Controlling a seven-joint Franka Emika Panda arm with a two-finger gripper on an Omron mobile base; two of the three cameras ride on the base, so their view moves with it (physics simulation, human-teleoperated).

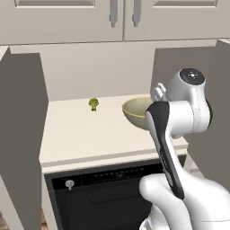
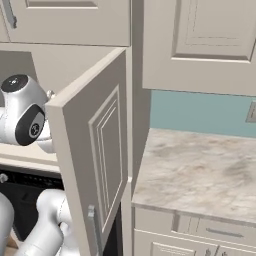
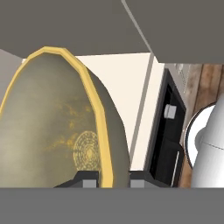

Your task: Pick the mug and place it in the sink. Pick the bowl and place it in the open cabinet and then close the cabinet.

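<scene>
The olive-tan bowl (image 1: 136,111) with its paler yellow rim hangs inside the open cabinet (image 1: 81,72), low over the right part of its beige shelf. In the hand view the bowl (image 3: 48,131) looms large, and my gripper (image 3: 113,180) is shut on its rim, one dark fingertip on each side of the edge. In the left base view my own wrist and forearm hide the gripper. Both cabinet doors stand wide open, the left door (image 1: 22,134) and the right door (image 2: 95,150). The mug and the sink are out of view.
A tiny green broccoli-like item (image 1: 93,104) lies on the shelf, left of the bowl. The black oven (image 1: 99,197) sits right under the cabinet. Shorter cream cabinets with metal handles (image 1: 123,15) hang above. A marble counter (image 2: 200,170) lies to the right.
</scene>
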